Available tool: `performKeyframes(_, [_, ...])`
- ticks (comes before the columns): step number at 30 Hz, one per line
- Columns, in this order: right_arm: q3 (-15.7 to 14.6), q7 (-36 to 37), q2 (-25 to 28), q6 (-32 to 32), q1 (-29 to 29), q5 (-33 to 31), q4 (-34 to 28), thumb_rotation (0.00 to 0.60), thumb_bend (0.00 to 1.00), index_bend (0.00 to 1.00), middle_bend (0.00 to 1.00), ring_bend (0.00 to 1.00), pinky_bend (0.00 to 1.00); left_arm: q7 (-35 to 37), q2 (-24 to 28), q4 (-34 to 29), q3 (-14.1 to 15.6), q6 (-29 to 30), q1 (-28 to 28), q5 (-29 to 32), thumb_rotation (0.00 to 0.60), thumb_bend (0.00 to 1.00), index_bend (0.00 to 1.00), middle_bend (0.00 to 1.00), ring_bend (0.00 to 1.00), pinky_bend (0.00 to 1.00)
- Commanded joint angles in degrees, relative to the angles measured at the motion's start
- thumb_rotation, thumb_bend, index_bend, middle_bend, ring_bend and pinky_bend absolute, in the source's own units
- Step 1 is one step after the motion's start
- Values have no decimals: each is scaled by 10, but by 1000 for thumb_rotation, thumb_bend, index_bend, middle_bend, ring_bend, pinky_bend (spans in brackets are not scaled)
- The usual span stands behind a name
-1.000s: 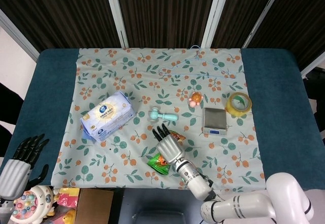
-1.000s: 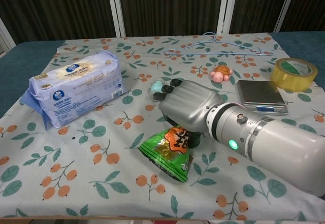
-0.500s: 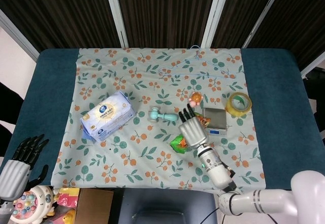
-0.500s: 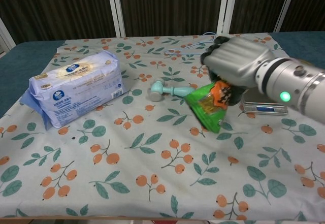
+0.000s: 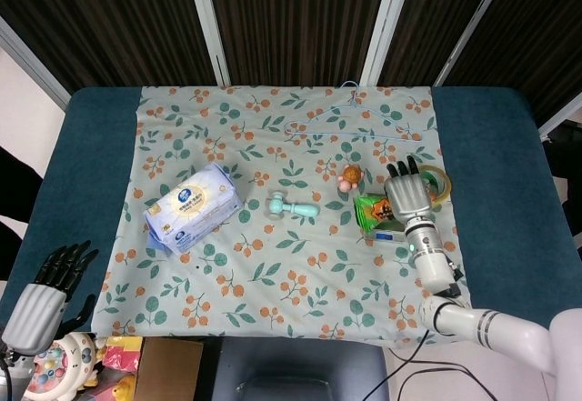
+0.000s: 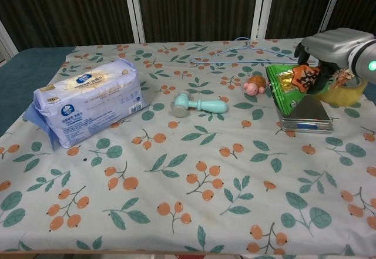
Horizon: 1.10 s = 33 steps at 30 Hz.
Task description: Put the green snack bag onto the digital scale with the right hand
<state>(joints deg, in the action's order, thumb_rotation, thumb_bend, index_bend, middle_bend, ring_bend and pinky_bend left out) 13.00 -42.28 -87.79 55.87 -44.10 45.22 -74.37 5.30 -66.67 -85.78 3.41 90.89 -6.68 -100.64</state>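
My right hand (image 5: 406,195) (image 6: 335,46) grips the green snack bag (image 5: 374,213) (image 6: 288,85) and holds it in the air just above the digital scale (image 6: 305,117), whose front edge shows under the bag (image 5: 389,236). The bag hangs tilted, its lower end over the scale's left side; I cannot tell whether it touches the plate. My left hand (image 5: 45,289) is at the bottom left off the table, fingers apart, holding nothing.
A yellow tape roll (image 5: 437,181) (image 6: 346,92) lies right behind my right hand. A pink turtle toy (image 5: 348,177) (image 6: 255,85) and a teal toy hammer (image 5: 293,206) (image 6: 200,104) lie left of the scale. A tissue pack (image 5: 193,205) sits left; a hanger (image 5: 350,119) lies far.
My right hand has carried the snack bag from the table's front, up and to the right, to above the scale. The left hand barely shifted.
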Motion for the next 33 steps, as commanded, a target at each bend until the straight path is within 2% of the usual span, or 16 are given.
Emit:
performKeyframes(1, [5,50,-25,-29,-7,26,51,600,333,847,273,169,164,-5,-3,1,-1,-6,-2,4,600,482,0,0,5,97])
performKeyframes(4, [-3,64,-37,-41,-11,40,73,600,333,803,273,168,164,-8,-5,1,-3,-10,-4,9,600,483,0,0,5,97])
performKeyframes(9, [-9,92,-38,-70,-15,51,76,600,334,575,242,135,164,-7,-5,1,-4,-11,-4,12,600,482,0,0,5,97])
performKeyframes(14, [-18,78,-32,-83,-18,34,82,600,332,458,193,93,164,-4,-4,2,-5,-11,-4,13,600,481,0,0,5,97])
performKeyframes(18, [-28,60,-22,-91,-20,21,77,600,332,455,168,69,153,-2,-3,1,-5,-10,-5,13,600,481,0,0,5,97])
performKeyframes(25, [-45,75,0,-81,-9,44,65,600,332,561,160,68,152,-1,-4,2,-5,-7,-5,11,600,483,0,0,5,97])
performKeyframes(33, [-64,95,12,-77,10,67,79,600,332,521,158,66,152,-5,-6,1,-4,-10,-6,10,600,483,0,0,5,97])
